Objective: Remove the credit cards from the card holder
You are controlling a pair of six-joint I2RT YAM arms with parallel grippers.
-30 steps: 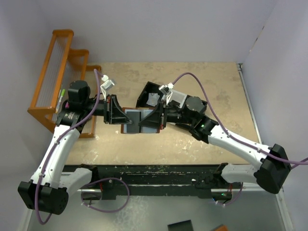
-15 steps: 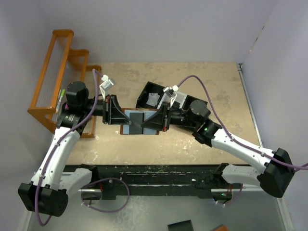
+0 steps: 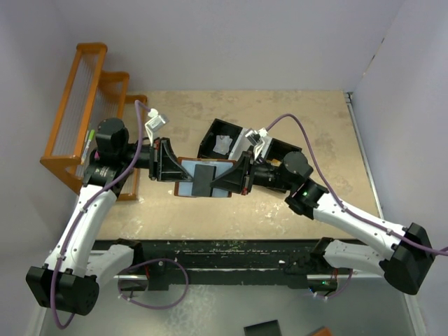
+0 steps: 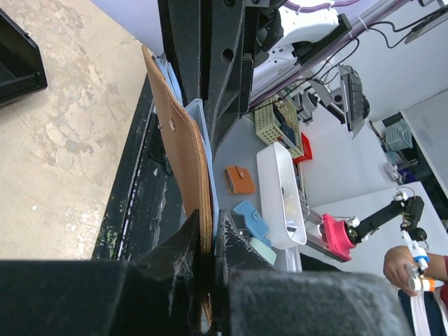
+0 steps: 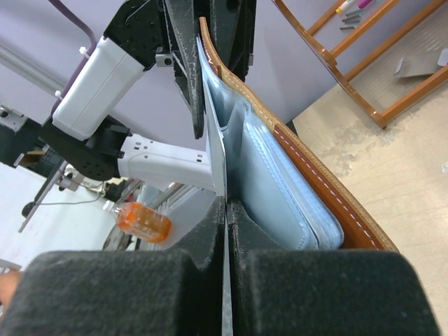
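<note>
Currently at risk: card point(image 5: 218, 161) slipping from a thin edge pinch, or sticking in its pocket and tugging the holder free of the left claw.
Left claw point(image 4: 208, 241): clamping tight on the card holder's point(image 5: 280, 182) brown edge.
Right claw point(image 5: 225, 210): nipping the dark card, partly out of the pale blue pocket.
Card holder: hanging open between both claws, seemingly lifted off the worktop point(image 3: 315, 133).
Holder contents: showing only that card; others not discernible.
Tray point(image 3: 210, 143): sitting behind, holding a white scrap point(image 3: 223, 145) in one compartment.
</note>
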